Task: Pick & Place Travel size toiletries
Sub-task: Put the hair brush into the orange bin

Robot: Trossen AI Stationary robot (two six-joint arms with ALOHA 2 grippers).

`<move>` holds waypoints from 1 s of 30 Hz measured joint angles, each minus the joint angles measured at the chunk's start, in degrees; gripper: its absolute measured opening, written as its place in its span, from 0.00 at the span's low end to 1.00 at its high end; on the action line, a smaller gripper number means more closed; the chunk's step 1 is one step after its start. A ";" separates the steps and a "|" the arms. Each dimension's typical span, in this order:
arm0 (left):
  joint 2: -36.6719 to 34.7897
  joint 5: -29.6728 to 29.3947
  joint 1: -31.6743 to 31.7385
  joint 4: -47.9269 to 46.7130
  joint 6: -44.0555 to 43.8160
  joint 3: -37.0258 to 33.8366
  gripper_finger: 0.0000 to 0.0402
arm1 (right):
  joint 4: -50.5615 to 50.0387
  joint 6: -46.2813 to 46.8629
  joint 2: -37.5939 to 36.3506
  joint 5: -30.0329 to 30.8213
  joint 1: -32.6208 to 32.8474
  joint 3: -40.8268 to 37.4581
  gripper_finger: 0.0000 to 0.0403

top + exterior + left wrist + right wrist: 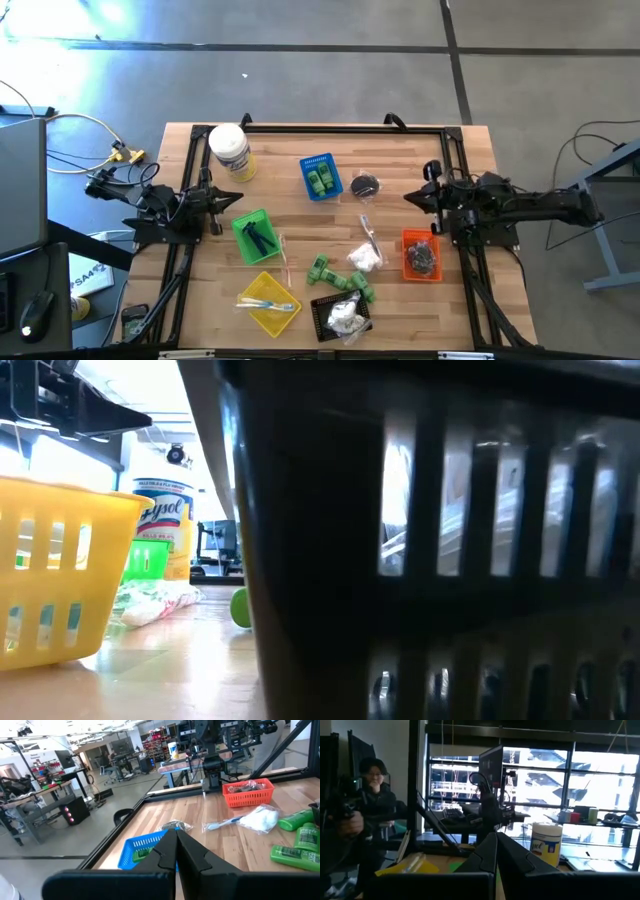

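Observation:
Loose on the table lie three green bottles (320,268) (356,285), a white packet (366,257), a pale toothbrush (370,236), a thin stick (283,260) and a black round piece (365,185). More green bottles sit in the blue basket (320,177). White packets fill the black basket (340,317). My left gripper (228,200) is shut and empty at the table's left, above the green basket (255,236); its shut fingers show in the left wrist view (176,840). My right gripper (412,197) is shut and empty at the right, above the orange basket (421,255); it also shows in the right wrist view (496,845).
A big white jar with a yellow label (230,150) stands at the far left. A yellow basket (268,300) with sticks sits at the near edge. The black basket's wall (450,560) blocks most of the low view. A person (370,795) stands beyond the table.

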 joint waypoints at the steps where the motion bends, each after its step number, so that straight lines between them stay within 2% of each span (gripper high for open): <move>1: 0.01 0.00 0.00 0.02 0.00 0.00 0.00 | 0.04 0.53 0.02 -0.56 -0.21 -0.35 0.01; 6: 0.00 0.00 0.00 0.00 0.00 0.00 0.00 | 0.02 3.95 0.00 -1.09 -2.44 -2.01 0.01; 13: 0.01 -0.01 0.00 -0.03 -0.17 0.00 0.00 | 0.44 8.54 0.00 -7.46 -8.57 -3.34 0.01; 22: 0.00 -0.15 0.00 -0.03 -0.18 0.00 0.00 | 5.48 8.51 0.05 -7.71 -12.45 -7.98 0.01; 30: 0.00 -0.13 0.00 1.42 -0.76 0.00 0.00 | 5.54 9.94 0.05 -7.38 -14.75 -9.82 0.01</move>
